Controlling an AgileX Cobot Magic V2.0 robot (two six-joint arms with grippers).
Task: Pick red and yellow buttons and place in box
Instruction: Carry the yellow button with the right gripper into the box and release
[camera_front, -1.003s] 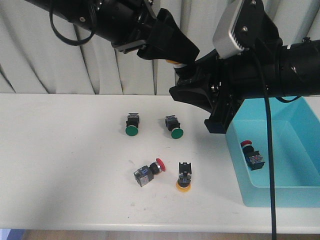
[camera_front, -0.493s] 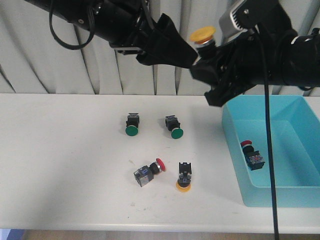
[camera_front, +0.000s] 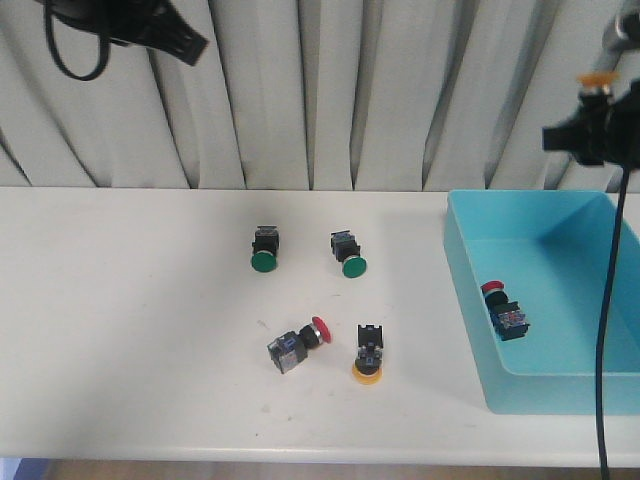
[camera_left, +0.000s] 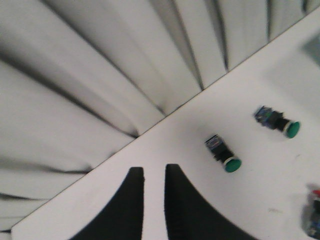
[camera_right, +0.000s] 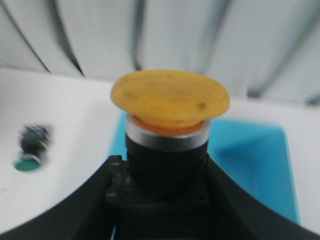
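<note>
Carrying a yellow-capped push-button switch (camera_right: 170, 102), the right pincer (camera_right: 162, 200) stays clamped on its black body, cap up, high above the far rim of the turquoise plastic box (camera_front: 470, 300), likely for a drop inside. One red-capped switch (camera_front: 503, 308) already lies there. Red (camera_front: 298, 343) and yellow (camera_front: 368, 357) switches wait on the white tabletop (camera_front: 130, 330). Left pincer (camera_left: 154, 200): fingers slightly apart, empty, raised clear.
</note>
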